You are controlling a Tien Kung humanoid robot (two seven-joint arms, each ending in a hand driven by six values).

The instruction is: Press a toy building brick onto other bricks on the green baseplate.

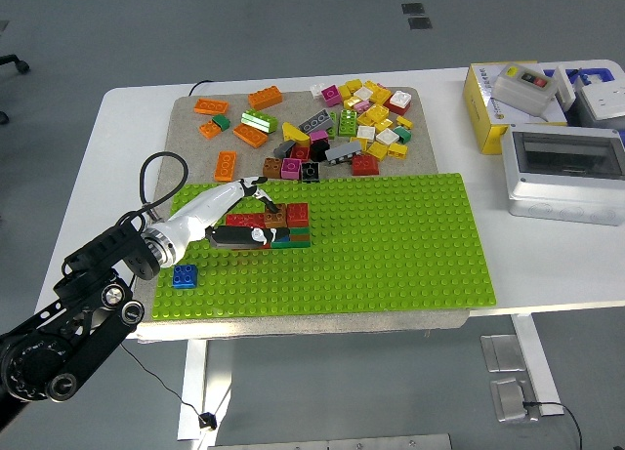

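Toward the table's left edge, on the green baseplate [391, 245], the left hand [244, 216] lies across the stack of bricks [283, 230], fingers curled down with a fingertip on the small brown brick [276, 217] sitting atop the red and green layers. Whether that brick is fully seated I can't tell, so the push should probably go straight down with the studs lined up, not sideways, or the stack could shear. Loose bricks [342, 118] wait near the far edge; a blue brick [184, 275] sits toward the near-left corner.
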